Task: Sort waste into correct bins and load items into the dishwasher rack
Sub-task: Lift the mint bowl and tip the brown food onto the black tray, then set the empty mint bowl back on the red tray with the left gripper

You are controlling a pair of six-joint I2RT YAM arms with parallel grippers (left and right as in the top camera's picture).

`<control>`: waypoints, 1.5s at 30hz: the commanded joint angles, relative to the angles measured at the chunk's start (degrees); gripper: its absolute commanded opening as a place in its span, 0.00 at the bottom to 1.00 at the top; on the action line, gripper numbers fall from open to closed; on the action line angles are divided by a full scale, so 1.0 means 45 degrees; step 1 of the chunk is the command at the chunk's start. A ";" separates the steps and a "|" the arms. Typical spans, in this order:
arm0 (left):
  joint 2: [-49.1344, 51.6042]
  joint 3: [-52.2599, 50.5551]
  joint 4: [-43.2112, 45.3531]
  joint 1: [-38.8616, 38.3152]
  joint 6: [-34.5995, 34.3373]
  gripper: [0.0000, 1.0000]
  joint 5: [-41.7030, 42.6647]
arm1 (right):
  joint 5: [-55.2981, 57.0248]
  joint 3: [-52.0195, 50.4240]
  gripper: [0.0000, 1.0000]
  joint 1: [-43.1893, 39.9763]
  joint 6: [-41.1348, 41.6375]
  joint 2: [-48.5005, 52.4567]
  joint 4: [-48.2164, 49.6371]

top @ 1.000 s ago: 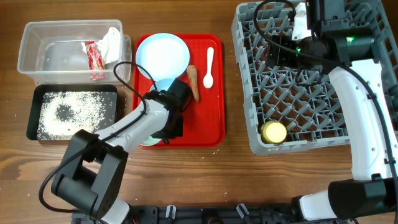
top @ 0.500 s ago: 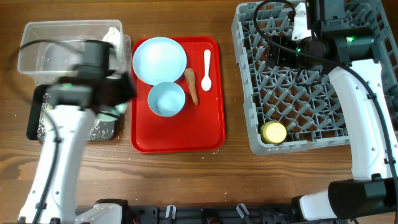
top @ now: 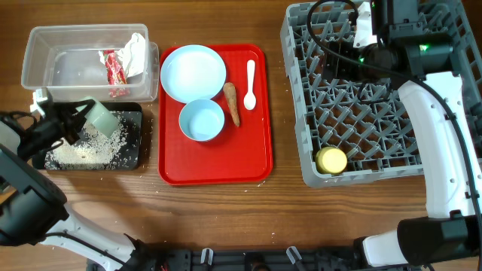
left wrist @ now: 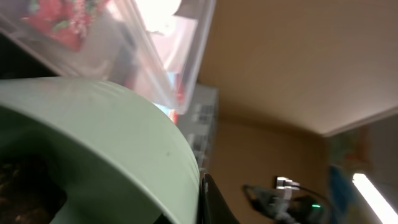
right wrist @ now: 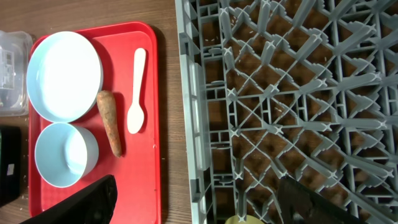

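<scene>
Overhead: left jaws pinch the pale green bowl [top: 100, 118] tilted over the black tray [top: 135, 147]; right jaws spread over the rack [top: 303, 98]

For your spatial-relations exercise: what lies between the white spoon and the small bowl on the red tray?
The carrot piece, plain in the overhead view.

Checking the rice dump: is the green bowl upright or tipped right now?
Tipped. The left tool holds the green bowl tilted over the black tray; overhead shows its outer wall, not its opening.
</scene>
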 commanded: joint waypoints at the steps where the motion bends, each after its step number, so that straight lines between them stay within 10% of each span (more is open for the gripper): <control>1: 0.0160 0.0073 -0.0005 0.0248 -0.0413 0.04 0.2535 | -0.0165 0.0151 0.84 0.0044 -0.0136 0.0087 0.0029; 15: -0.0986 0.0097 0.0709 -0.0112 -0.2647 0.04 0.1749 | -0.0209 0.0151 0.84 0.0044 -0.0126 0.0087 0.0024; 17: -0.3167 0.0107 0.0612 -0.1005 -0.2574 0.04 -0.0695 | -0.0209 0.0151 0.84 0.0044 -0.0126 0.0087 0.0029; 20: -0.7941 0.0107 0.0097 -0.6596 -0.2569 0.04 -1.0603 | -0.0209 0.0151 0.84 0.0044 -0.0155 0.0087 0.0131; 28: -0.7179 -0.1613 -0.0884 -1.4018 -0.3895 0.04 -1.6990 | -0.0204 0.0151 0.84 0.0044 -0.0199 0.0087 0.0369; 39: -0.5134 -0.3959 0.0869 -1.6689 -0.4755 0.04 -1.8297 | -0.0209 0.0151 0.84 0.0044 -0.0461 0.0087 0.0442; 45: -0.4828 -0.4046 0.1200 -1.6689 -0.4765 0.22 -1.8287 | -0.0209 0.0151 0.84 0.0044 -0.0457 0.0087 0.0442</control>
